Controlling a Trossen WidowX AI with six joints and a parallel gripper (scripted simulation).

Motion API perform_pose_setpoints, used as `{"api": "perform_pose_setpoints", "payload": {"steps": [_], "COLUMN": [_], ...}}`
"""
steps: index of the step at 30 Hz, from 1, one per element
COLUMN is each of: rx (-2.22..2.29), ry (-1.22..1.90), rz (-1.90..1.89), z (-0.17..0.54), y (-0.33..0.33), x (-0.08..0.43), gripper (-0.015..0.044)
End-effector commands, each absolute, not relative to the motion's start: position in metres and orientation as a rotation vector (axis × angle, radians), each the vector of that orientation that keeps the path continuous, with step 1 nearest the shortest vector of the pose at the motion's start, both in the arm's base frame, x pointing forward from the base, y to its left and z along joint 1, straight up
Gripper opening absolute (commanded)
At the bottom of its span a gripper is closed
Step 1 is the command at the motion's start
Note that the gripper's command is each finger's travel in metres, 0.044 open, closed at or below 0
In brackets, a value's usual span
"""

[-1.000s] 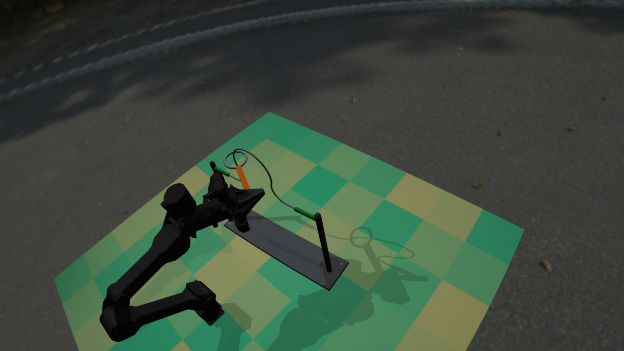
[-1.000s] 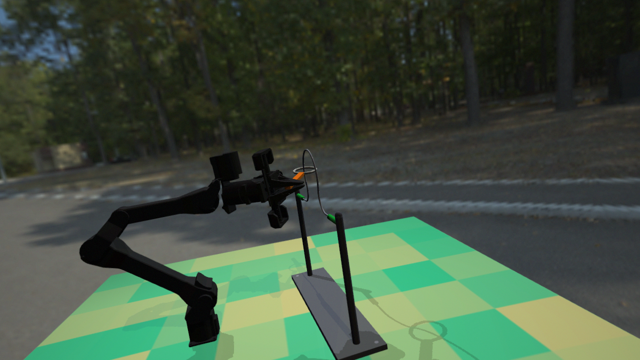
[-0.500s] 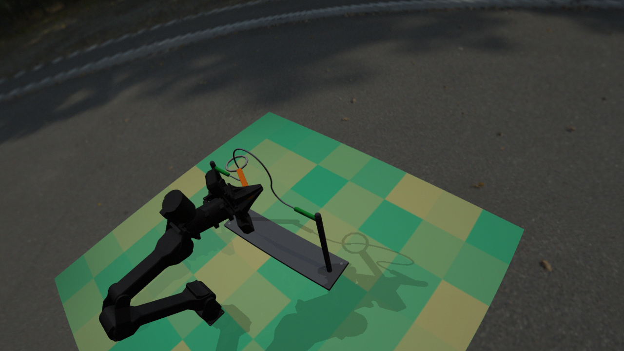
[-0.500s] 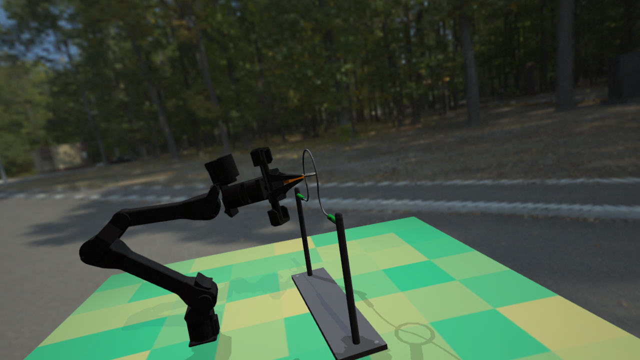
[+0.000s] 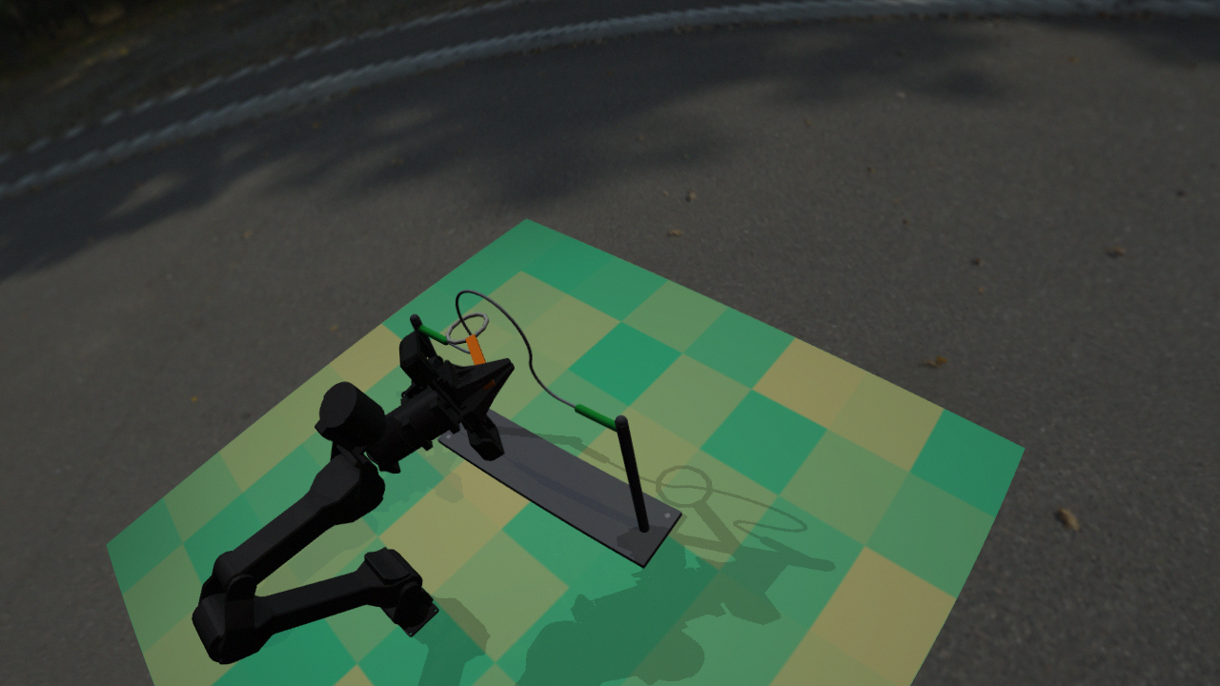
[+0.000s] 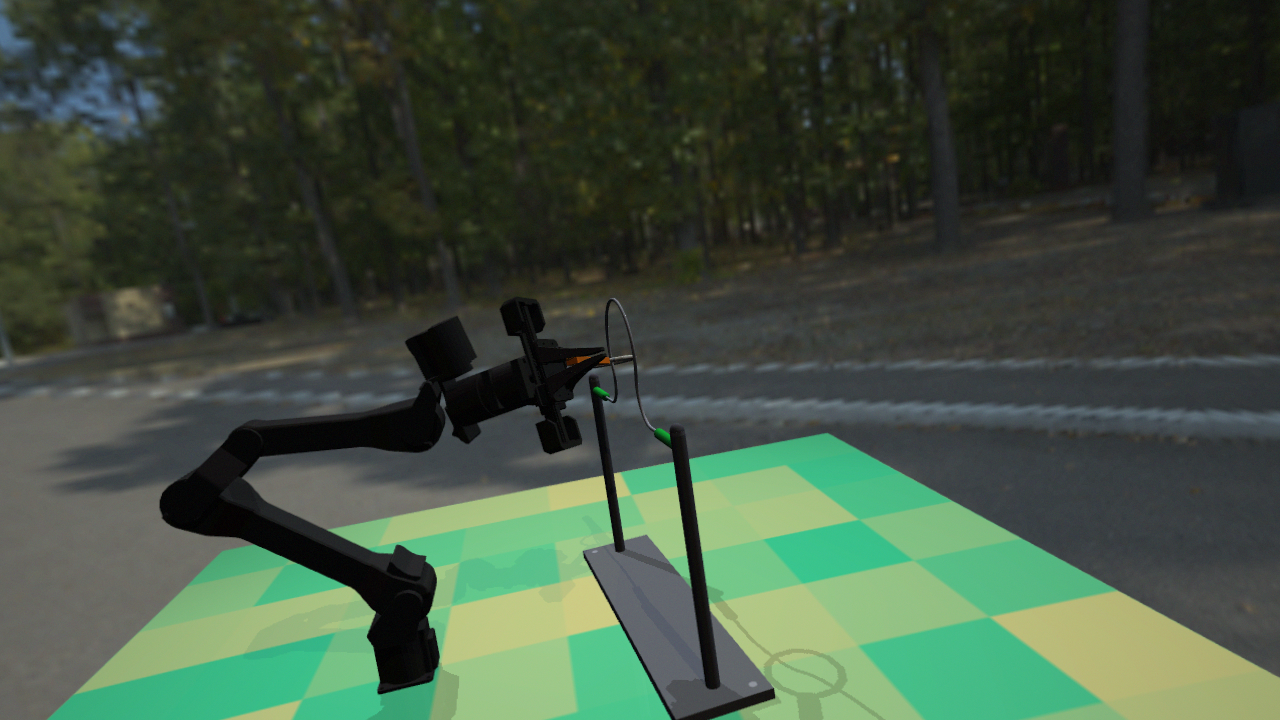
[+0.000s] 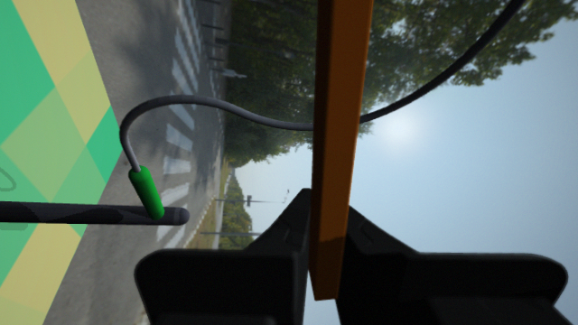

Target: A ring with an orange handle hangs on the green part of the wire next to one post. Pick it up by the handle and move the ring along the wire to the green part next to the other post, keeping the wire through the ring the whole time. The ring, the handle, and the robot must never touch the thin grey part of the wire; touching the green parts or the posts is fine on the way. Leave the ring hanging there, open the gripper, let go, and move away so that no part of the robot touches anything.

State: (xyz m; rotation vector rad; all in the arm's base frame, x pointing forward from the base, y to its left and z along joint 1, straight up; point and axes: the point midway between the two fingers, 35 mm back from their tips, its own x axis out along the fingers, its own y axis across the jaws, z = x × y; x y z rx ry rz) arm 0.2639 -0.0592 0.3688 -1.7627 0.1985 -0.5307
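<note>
Our arm, one, black, with closed hand.
Upper links: raised from our base [image 5: 415, 615] [image 6: 404, 658], folded back at the elbow [image 5: 223, 627] [image 6: 189, 503], then reaching forward. Wrist: one, tilted slightly upward. Hand [image 5: 510, 365] [image 6: 603, 354] [image 7: 314, 196]: one, two tapering fingers, clamped on the handle.
</note>
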Motion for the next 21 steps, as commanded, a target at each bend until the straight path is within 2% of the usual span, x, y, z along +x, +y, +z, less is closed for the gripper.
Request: {"api": "perform_pose_setpoints", "payload": {"steps": [1,21], "rx": [-1.768,-1.522], "ry": [0.193,0.268], "rz": [-0.535,-0.46], "z": [0.367,0.317], "y": [-0.06,-0.068], "x": [0.263,0.265], "gripper": [-0.015,-0.015]}}
